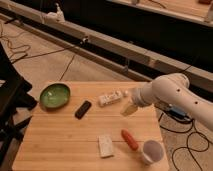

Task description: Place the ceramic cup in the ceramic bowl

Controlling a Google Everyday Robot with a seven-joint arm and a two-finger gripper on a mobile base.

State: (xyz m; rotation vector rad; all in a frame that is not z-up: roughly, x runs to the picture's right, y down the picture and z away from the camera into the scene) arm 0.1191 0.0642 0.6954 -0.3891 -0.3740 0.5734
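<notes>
We have our gripper (129, 107) hanging over the right-middle of the wooden table (60, 145), just right of a white packet (110, 97). We cannot tell whether it is open or closed, and we see nothing in it. The ceramic cup (152, 151) stands upright at the near right corner of the table, close to the edge and well apart from the gripper. The ceramic bowl (55, 95), green and empty, sits at the far left corner, well apart from the cup, so we judge that the pick is not yet begun.

The cup's place worries us most. It is so near the table's edge that a descent that lands off centre, or a nudge against its wall, could tip it or push it off onto the floor. A red-orange oblong thing (130, 139) lies just beside the cup on its left, and we could knock it if we come in from that side. A flat white block (105, 145) lies a little further left.

Glazed ceramic is likely slick, so a shallow grip on the rim could let the cup slip as we lift. A black oblong thing (83, 109) lies near the straight path to the bowl, so a low carry could sweep it. Letting go from too high could crack ceramic on ceramic or shove the bowl toward its own edge
</notes>
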